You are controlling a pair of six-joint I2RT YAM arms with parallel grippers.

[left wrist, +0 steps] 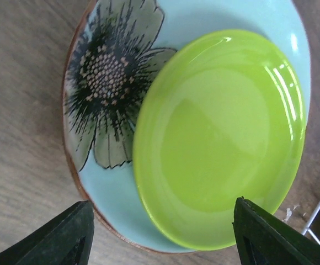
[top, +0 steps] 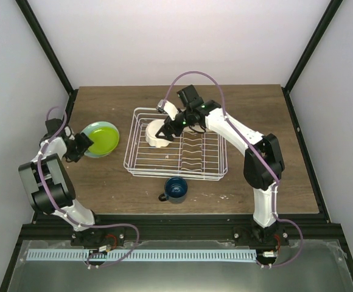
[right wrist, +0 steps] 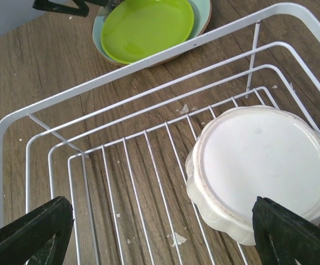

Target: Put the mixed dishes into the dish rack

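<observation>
On the far left, the left arm (top: pixel 48 182) bends over the brown wooden table (top: pixel 115 194). The left gripper (top: pixel 82 146) hangs at the left edge of two stacked dishes. Its two black fingers (left wrist: pixel 60 237) are spread wide apart and hold nothing. I cannot tell if they touch the plate.

The bottom dish is the pale mint-green plate (top: pixel 97 125). It lies flat on the table and has a big dark flower (left wrist: pixel 107 77) painted on it. The smaller lime-green dish (top: pixel 102 141) sits on top of it, pushed to one side, so the flower shows beside it. This stack is on the table, near the left side of the dish rack (top: pixel 176 175) but outside it.

The rack is made of white wire and stands in the middle of the table. The cream scalloped-rim bowl (top: pixel 155 137) is inside it, in the left part, turned bottom up. Rows of wavy slots (top: pixel 195 152) run to the right of the bowl.

The right gripper (top: pixel 169 131) hangs over the bowl. Its fingers (right wrist: pixel 27 237) are wide apart too and hold nothing. In the right wrist view one finger sits at the bowl's edge, but I cannot tell if it touches.

The dark blue handled mug (top: pixel 176 188) stands upright on the table, just in front of the rack, with its handle pointing left.

The right arm (top: pixel 258 158) reaches in from the right, over the rack.
</observation>
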